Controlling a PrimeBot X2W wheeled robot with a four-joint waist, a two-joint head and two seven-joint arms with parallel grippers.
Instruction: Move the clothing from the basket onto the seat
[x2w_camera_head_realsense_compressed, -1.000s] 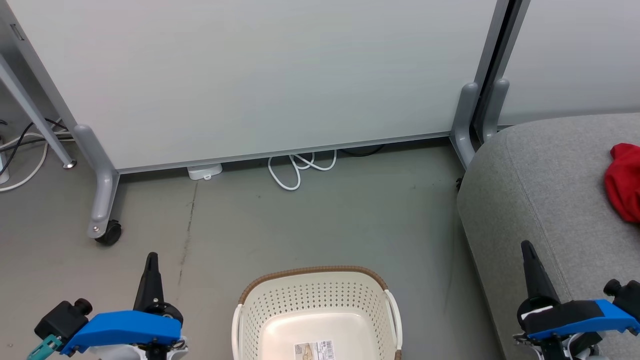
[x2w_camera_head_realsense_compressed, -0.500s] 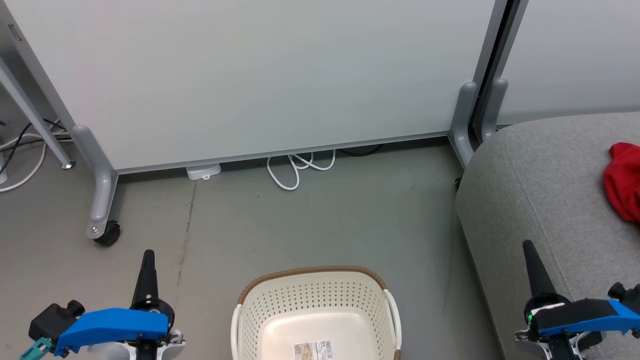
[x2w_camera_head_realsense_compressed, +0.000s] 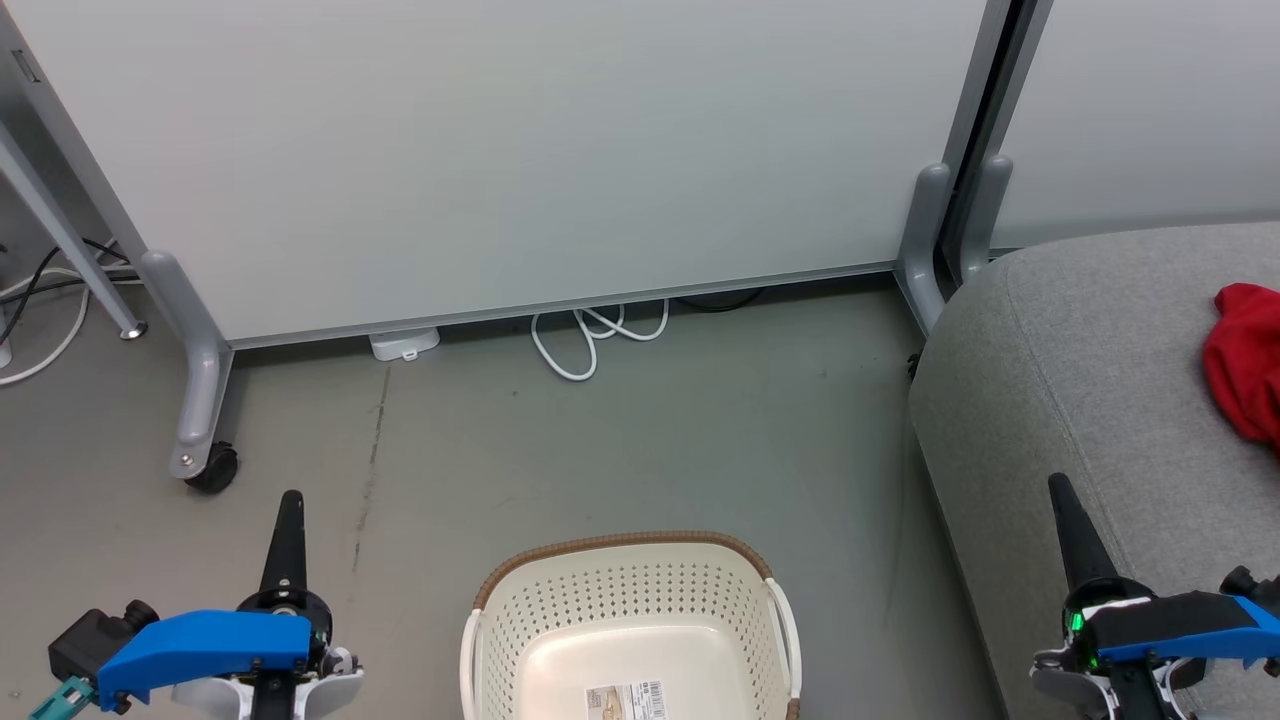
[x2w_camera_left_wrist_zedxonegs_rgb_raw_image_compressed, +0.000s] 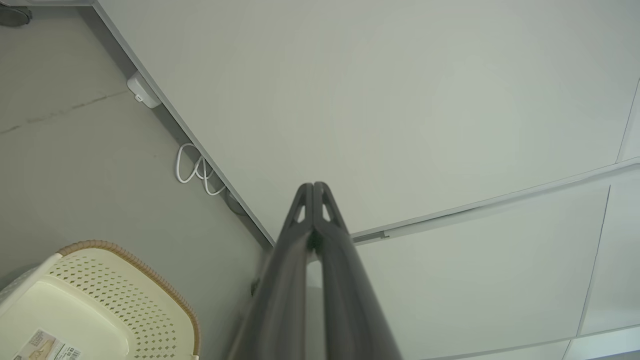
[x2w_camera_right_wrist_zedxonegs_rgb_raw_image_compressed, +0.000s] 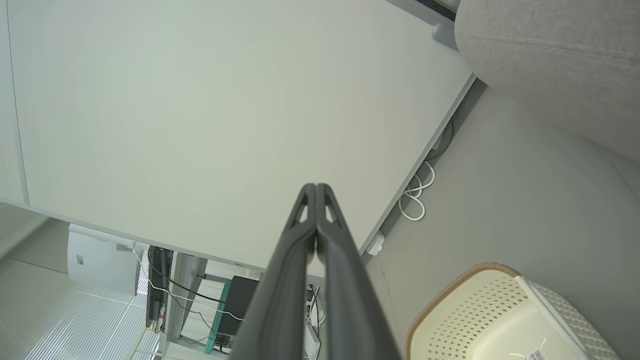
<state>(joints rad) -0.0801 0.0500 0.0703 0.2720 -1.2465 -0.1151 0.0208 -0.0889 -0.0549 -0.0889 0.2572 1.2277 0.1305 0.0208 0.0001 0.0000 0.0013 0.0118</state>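
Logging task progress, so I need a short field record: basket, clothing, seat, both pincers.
basket: on floor, no clothing in the part shown, label on its bottom
clothing: red fabric lying on the seat, cut by picture edge
seat: grey, right of basket
left pincer: shut, empty
right pincer: shut, empty

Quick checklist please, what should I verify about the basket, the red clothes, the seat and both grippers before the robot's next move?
1. Basket emptied: ok for the part in view; its floor is bare apart from a label. Its near end is cut off.
2. Clothing on the seat: ok, red fabric lies on the cushion.
3. Both garments there: cannot tell, the heap runs past the picture's edge.
4. Left gripper empty: ok, shut on nothing.
5. Right gripper empty: ok, shut on nothing.
6. Grippers clear of the basket: ok, one stands apart on each side.
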